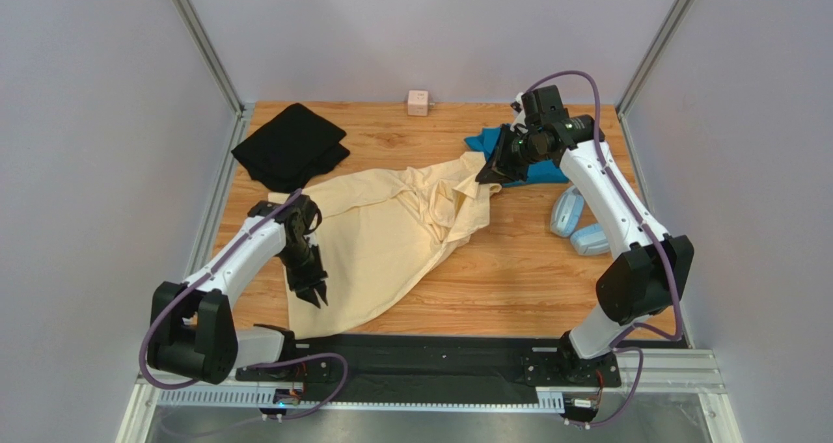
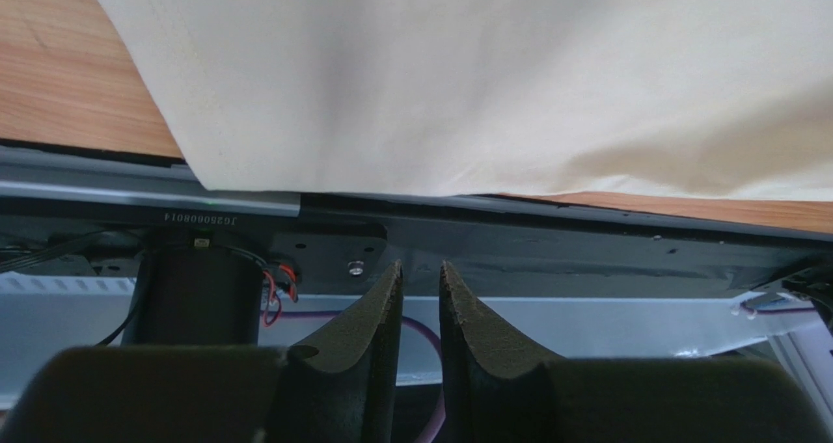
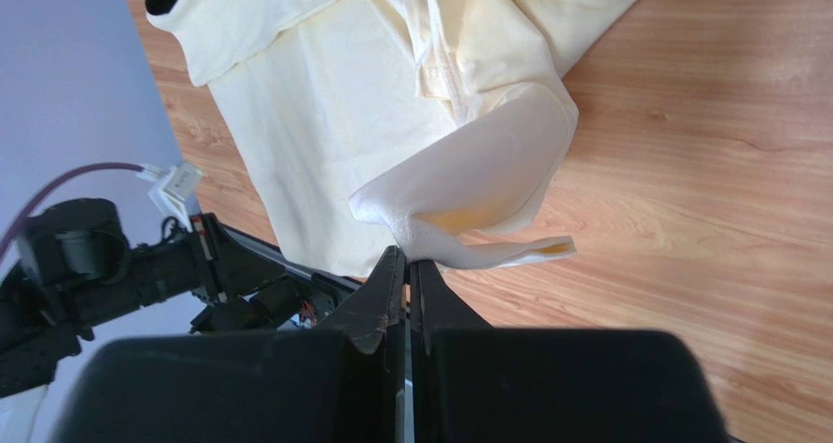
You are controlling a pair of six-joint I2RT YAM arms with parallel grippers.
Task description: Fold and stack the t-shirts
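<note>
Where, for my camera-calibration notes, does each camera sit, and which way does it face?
Top external: above and behind the bases, looking down on the wooden table; both arms show, with the left hand and right hand at the cream shirt.
Left wrist: on the left arm, facing the table's near edge and the shirt's hem; its own fingers show, slightly apart.
Right wrist: on the right arm, facing across the table toward the left arm; its own fingers pinch a shirt fold.
Shared: the cream shirt appears in all three views.
</note>
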